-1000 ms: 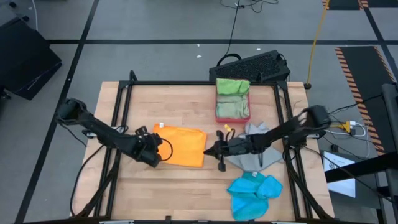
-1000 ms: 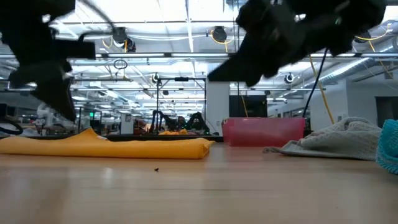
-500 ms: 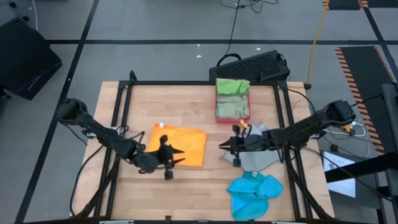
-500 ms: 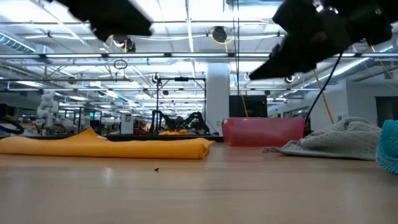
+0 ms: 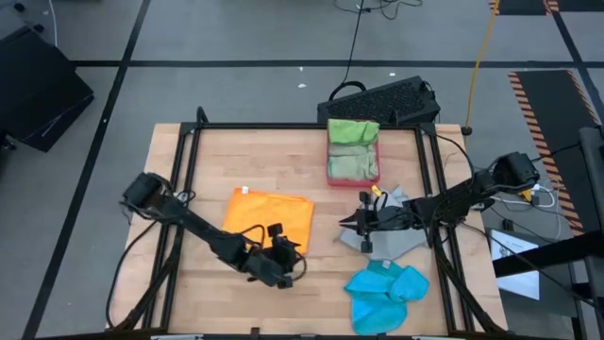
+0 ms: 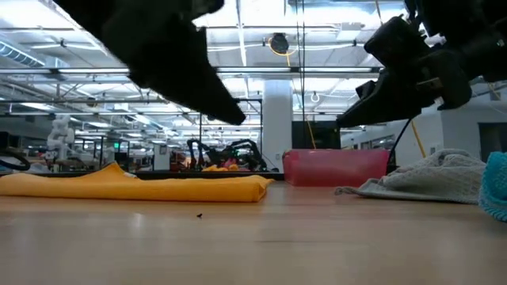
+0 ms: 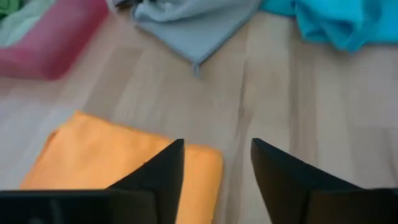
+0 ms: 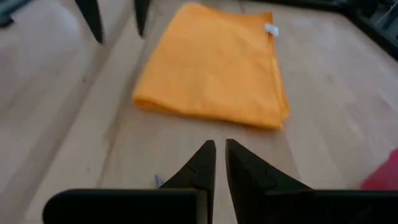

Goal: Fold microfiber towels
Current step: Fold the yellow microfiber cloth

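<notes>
- I see the orange towel (image 5: 269, 219) left of centre in the high view, folded into a flat, soft rectangle with rounded fold edges; a small white tag shows at one corner in the right wrist view.
- My left end effector (image 5: 279, 265) hangs over the orange towel's lower right corner in the high view. In its wrist view the two dark, wedge-shaped fingers (image 7: 155, 174) stand moderately apart with nothing held between them.
- My right end effector (image 5: 346, 224) sits right of centre, over the left edge of the grey towel (image 5: 389, 236). Its tapered fingers (image 8: 200, 165) are drawn nearly together, leaving a thin slit, and they hold nothing.
- The grey towel lies rumpled and unfolded, a loose heap with a nubby surface in the low view.
- The bright blue towel (image 5: 385, 295) is bunched in soft lumps at the lower right of the high view, just below the grey one.
- At upper centre, the pink-red tray (image 5: 351, 175), a rigid plastic rectangle, carries a bright green towel (image 5: 352, 131) and a pale sage green towel (image 5: 350, 160), both folded.
- The bench (image 5: 226, 161) is pale wood with visible plank grain, edged by a black metal frame.
</notes>
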